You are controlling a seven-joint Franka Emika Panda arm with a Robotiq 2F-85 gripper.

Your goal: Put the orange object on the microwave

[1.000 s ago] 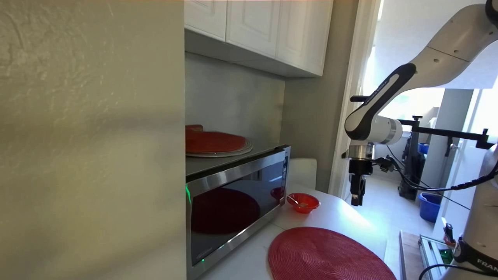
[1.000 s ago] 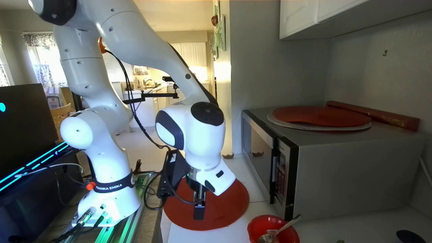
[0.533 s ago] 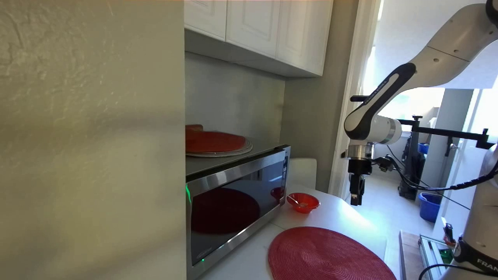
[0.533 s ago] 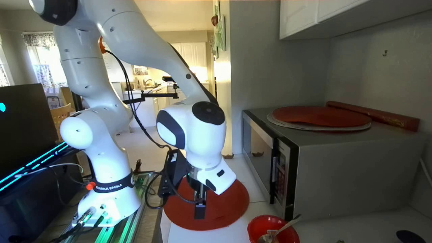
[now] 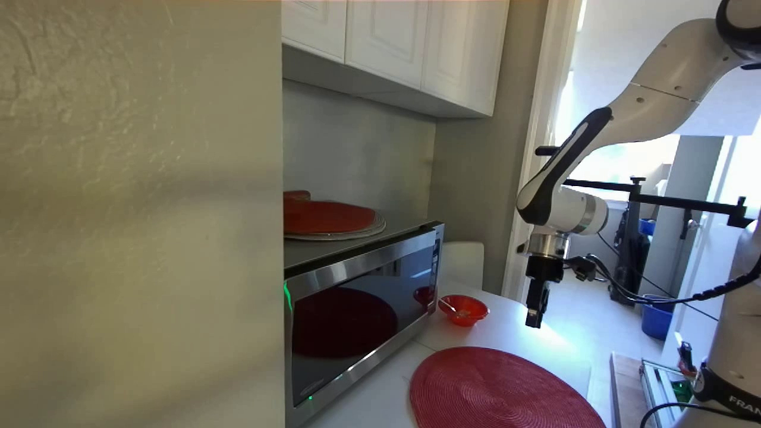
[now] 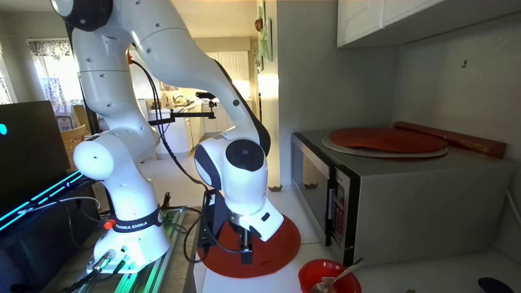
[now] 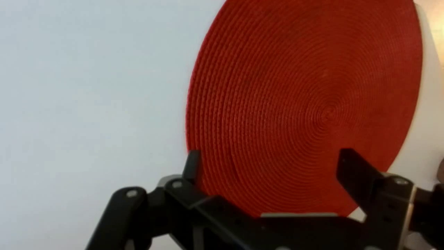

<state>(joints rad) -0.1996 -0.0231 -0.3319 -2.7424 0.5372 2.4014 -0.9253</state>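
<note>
Ideally, I should lower my spread gripper (image 7: 270, 156) to pinch the placemat (image 7: 298, 100) by its rim; clearance looks uncertain.

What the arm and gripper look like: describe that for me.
The arm is glossy white and rounded, with dark joint caps and a black base band reading FRANKA EMIKA. Black cables hang alongside. The gripper is black, with blocky fingers.

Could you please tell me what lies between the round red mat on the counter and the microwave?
A bare strip of white counter parts the mat from the microwave, in both exterior views; the red bowl sits off to one side.
</note>
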